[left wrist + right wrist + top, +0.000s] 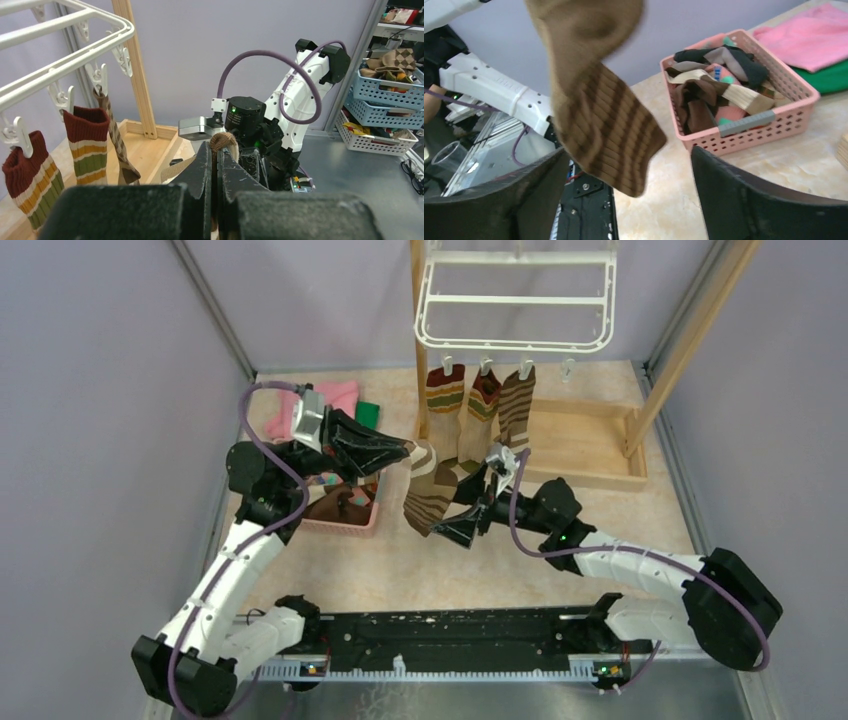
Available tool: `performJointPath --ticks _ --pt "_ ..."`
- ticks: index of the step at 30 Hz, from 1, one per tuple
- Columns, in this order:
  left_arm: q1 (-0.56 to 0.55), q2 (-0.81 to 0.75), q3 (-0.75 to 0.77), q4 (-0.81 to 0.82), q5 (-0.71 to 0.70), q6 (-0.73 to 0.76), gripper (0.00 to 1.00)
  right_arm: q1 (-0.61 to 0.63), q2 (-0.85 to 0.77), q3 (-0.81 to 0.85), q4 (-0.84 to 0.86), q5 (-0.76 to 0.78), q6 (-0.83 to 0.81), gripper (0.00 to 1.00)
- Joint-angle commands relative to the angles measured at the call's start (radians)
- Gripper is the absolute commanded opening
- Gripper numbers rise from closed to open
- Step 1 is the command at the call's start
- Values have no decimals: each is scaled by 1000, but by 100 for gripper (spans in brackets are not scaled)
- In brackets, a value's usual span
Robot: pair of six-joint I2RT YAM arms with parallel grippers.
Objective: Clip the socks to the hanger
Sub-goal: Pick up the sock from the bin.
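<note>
White hanger (515, 300) at 12 o'clock, three striped socks (483, 405) clipped along its near edge; pink basket (345, 527) holding more socks at 9 o'clock. Mid-table, the left gripper (405, 450) is clamped on the top of a dangling brown-and-cream sock (428, 498). At that sock's 3 o'clock, the right gripper (458, 510) has its jaws spread wide, with the sock's lower end hanging at the gap, not gripped.

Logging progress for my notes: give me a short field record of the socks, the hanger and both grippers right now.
left gripper: shut on a brown striped sock, held aloft
right gripper: open, fingers flanking that sock's lower end
hanger: three socks clipped along near edge
pink basket: more socks inside
</note>
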Motion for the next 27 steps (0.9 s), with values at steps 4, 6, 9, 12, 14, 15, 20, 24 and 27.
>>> performJointPath --ticks 4,6,9,12,14,15,20,24,27 --pt "-9 -37 -61 10 -94 78 0 71 45 54 131 1 31 31" --pt "-8 -73 -90 -99 -178 172 1 71 -7 21 143 5 29 7" --pt "-8 -120 -178 -172 -281 289 14 71 -136 -40 79 61 -8 0" --pt "-8 -139 -282 -128 -295 302 36 70 -274 -72 -40 118 -31 0" --pt "-8 -144 -360 -64 -314 284 61 70 -348 -84 -93 140 -22 0" --pt "-8 -149 -392 -40 -330 272 74 71 -379 -94 -119 156 -12 0" --pt "-8 -239 -507 -17 -469 229 99 69 -550 -166 -200 400 91 0" --pt "-9 -304 -577 -12 -422 184 99 69 -654 -215 -215 561 182 0" --pt "-9 -313 -640 95 -269 100 98 69 -697 -255 -203 661 257 0"
